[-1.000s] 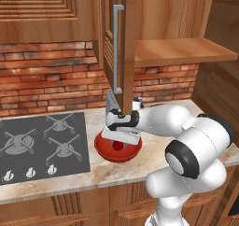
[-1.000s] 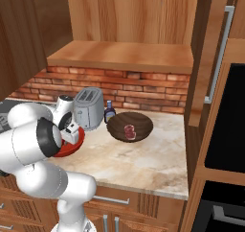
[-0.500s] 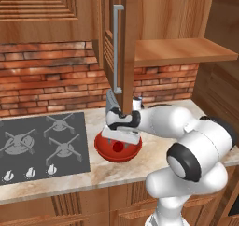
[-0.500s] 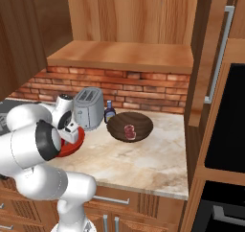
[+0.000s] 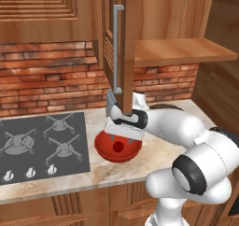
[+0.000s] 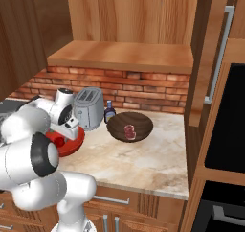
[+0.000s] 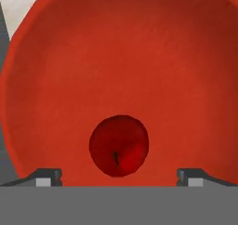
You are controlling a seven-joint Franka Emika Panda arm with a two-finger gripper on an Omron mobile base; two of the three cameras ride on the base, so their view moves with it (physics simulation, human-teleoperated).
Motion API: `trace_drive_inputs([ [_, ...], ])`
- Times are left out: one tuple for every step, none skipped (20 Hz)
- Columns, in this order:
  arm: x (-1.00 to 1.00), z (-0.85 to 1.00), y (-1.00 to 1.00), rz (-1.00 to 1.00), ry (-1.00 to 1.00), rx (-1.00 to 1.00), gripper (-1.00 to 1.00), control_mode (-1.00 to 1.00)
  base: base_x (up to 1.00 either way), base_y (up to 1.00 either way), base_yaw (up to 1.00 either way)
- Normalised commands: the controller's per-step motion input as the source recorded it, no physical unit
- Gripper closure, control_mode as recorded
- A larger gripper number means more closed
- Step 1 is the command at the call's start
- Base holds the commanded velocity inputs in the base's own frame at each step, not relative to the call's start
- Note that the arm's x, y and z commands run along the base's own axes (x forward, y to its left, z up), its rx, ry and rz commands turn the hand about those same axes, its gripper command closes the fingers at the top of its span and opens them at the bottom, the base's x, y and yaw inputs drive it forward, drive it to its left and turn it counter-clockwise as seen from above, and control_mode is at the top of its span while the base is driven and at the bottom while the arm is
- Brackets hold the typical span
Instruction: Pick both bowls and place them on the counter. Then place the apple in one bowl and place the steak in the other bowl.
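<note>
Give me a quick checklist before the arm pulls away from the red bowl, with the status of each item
1. Apple lies inside the red bowl: ok.
2. Gripper open, fingertips apart on either side of the apple, not touching it: ok.
3. Red bowl rests on the counter, beside the stovetop: ok.
4. Steak lies in the brown bowl: ok.
5. Clearance to the cabinet door above the hand: cannot tell.

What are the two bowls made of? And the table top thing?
Red bowl: looks like glazed ceramic or plastic, smooth and shiny. Brown bowl: looks like wood, dark with faint grain lines. Counter: looks like polished marble, beige with pale veins.
</note>
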Motion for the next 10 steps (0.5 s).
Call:
trace_drive_inputs([
  [-0.46, 0.31, -0.29, 0.00, -0.01, 0.00, -1.00, -1.00, 0.00, 0.00, 0.00],
  [-0.49, 0.31, -0.40, 0.02, -0.03, 0.00, -1.00, -1.00, 0.00, 0.00, 0.00],
  [-0.48, 0.28, -0.48, 0.03, -0.03, 0.00, -1.00, -1.00, 0.00, 0.00, 0.00],
  [-0.46, 0.29, -0.46, 0.03, -0.04, 0.00, -1.00, -1.00, 0.00, 0.00, 0.00],
  [-0.42, 0.32, -0.42, 0.03, -0.03, 0.00, -1.00, -1.00, 0.00, 0.00, 0.00],
  [-0.40, 0.36, -0.37, 0.03, -0.05, 0.00, -1.00, -1.00, 0.00, 0.00, 0.00],
  [-0.47, 0.44, -0.37, 0.07, -0.04, 0.00, -1.00, -1.00, 0.00, 0.00, 0.00],
  [-0.51, 0.47, -0.37, 0.10, -0.03, 0.00, -1.00, -1.00, 0.00, 0.00, 0.00],
  [-0.51, 0.47, -0.38, 0.11, -0.02, 0.00, -1.00, -1.00, 0.00, 0.00, 0.00],
  [-0.50, 0.46, -0.37, 0.11, -0.02, 0.00, -1.00, -1.00, 0.00, 0.00, 0.00],
])
